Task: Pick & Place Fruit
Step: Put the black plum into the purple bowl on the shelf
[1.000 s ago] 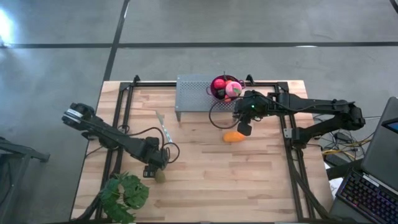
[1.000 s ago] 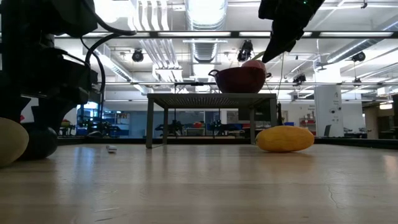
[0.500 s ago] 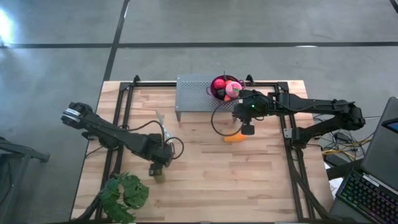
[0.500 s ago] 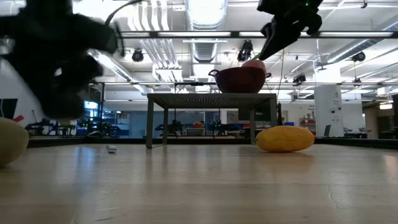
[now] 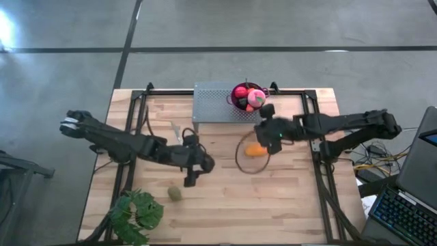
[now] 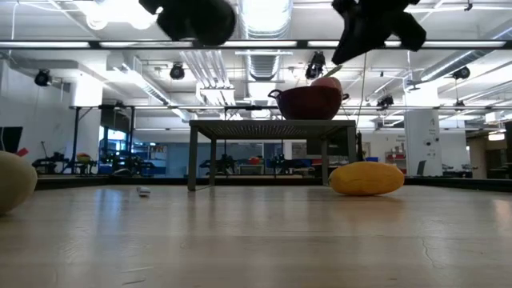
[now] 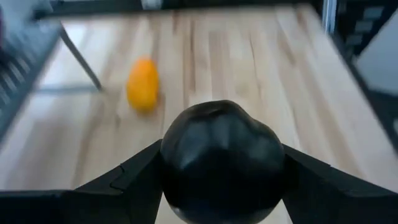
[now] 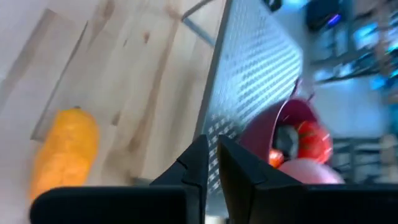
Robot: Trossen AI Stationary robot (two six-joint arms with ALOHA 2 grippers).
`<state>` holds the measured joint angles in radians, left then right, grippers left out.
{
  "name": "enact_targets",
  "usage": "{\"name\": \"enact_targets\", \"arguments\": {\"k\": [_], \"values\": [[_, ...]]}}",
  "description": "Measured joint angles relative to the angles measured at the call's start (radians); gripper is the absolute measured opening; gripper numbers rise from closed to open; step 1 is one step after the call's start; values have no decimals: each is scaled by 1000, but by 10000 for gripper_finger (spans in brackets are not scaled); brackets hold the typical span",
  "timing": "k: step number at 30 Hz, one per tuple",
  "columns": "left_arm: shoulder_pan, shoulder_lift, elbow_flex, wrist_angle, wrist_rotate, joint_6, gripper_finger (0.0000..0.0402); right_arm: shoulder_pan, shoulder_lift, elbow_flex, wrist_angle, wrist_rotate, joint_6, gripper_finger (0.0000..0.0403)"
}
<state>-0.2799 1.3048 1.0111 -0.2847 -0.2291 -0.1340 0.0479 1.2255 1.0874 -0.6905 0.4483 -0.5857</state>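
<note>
My left gripper (image 5: 192, 176) hangs above the table's middle left, shut on a black ball (image 7: 221, 160); it also shows at the top of the low view, left gripper (image 6: 196, 16). An olive-green piece (image 5: 175, 193) lies on the table just near of it. An elongated orange piece (image 5: 255, 150) lies on the wood right of centre. My right gripper (image 8: 211, 149) hovers shut and empty above the orange piece, near the purple bowl (image 5: 247, 97). The bowl holds a pink ball (image 5: 257, 98) and a red ball (image 5: 240, 92). My left gripper pinches the black ball between its two fingers (image 7: 127, 180), one on each side of the ball (image 7: 177, 155). The fingers slant downward toward the table's right side. The ball is lifted well clear of the table.
The bowl stands on a grey perforated metal stand (image 5: 215, 102) at the far edge. A leafy green plant (image 5: 136, 212) sits at the near left corner. Black frame rails (image 5: 130, 137) run along both sides. Bare wood lies between the orange piece and the near edge.
My left gripper has risen from the table beside the olive-green piece and gone toward the table's right, tipping from pointing down to a shallower slant. The black ball has come up with it, clear of the table. My right gripper has rolled and shifted slightly toward the near edge.
</note>
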Motion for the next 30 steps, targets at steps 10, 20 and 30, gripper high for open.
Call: {"name": "enact_targets", "arguments": {"k": [10,20,30], "values": [[88,23,-2,329,5,66,271,253,0,-16,81,285,-55,12],[175,81,-2,549,252,28,272,393,0,-11,153,418,-55,11],[207,100,-2,666,283,-83,272,399,3,36,151,410,-81,124]]}}
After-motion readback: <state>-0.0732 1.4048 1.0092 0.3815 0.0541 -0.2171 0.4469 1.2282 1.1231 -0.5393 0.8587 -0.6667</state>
